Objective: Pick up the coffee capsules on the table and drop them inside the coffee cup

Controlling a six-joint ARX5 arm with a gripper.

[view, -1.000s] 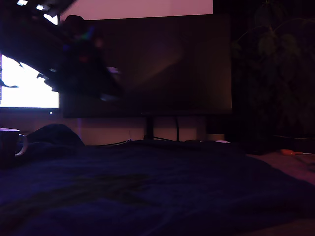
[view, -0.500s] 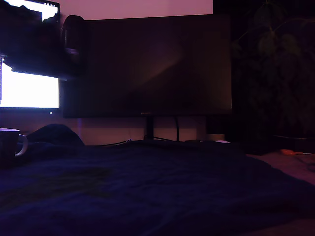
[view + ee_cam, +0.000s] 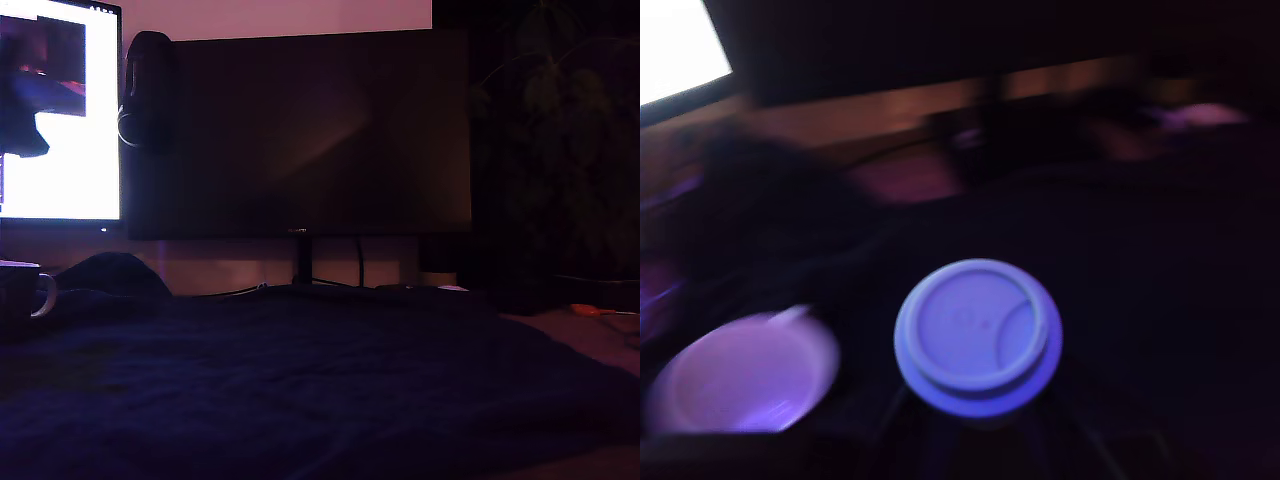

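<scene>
A: One capsule (image 3: 977, 335) is all I count. In the wrist view it sits with its round flanged top facing the camera, pale bluish-white, blurred. The coffee cup (image 3: 740, 375) lies just beside it, its pale round opening showing.

B: And from the exterior view, starting at that view's left?

A: At the far left edge stands the coffee cup (image 3: 22, 292), dark with a pale rim and a pale loop handle, on the table (image 3: 330, 390) draped in navy cloth. Above it, a lit screen (image 3: 70, 150) glows white, and a dark blurred shape, likely part of the arm (image 3: 35, 95), crosses in front of it. Next comes a large dark monitor (image 3: 300, 130) on a stand, then a dim plant (image 3: 560, 120) at the right.

B: Are the jaws clamped on the capsule?

A: Most likely, yes. The gripper itself is dark and only faintly visible below the capsule in the wrist view, but it most likely holds the capsule.
</scene>
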